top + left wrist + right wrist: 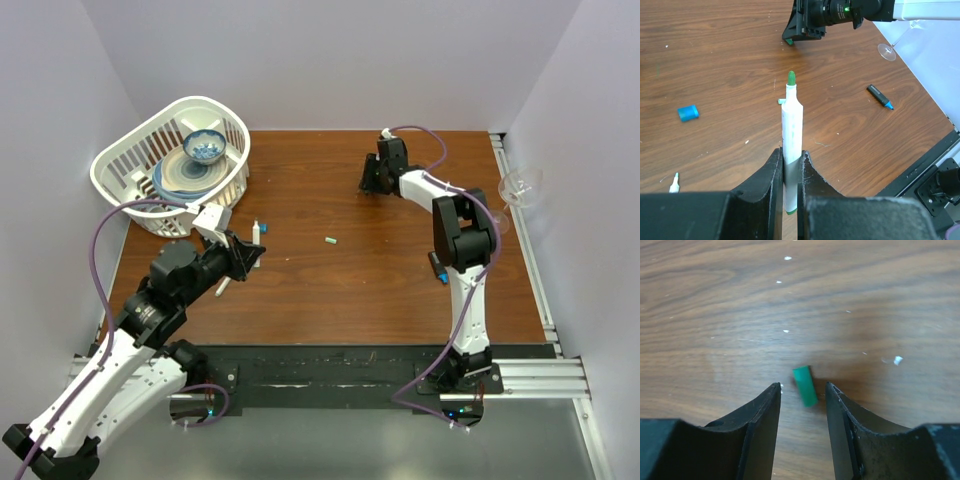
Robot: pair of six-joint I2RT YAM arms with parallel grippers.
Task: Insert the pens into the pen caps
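My left gripper (791, 162) is shut on a white pen (791, 120) near its back end; the pen's bare green tip points up and away, toward the right arm. In the top view the left gripper (250, 257) is left of centre. My right gripper (802, 387) is open, low over the table at the far middle (372, 187). A green cap (805, 386) lies flat between its fingertips, touching neither. A pale green cap (330, 240) lies mid-table. A blue cap (688, 112) and a second white pen (257, 232) lie near the left gripper.
A white basket (122, 165) holding plates and a bowl stands at the far left. A dark marker with a blue tip (879, 96) lies beside the right arm's elbow. A clear wine glass (520, 185) stands at the right edge of the table.
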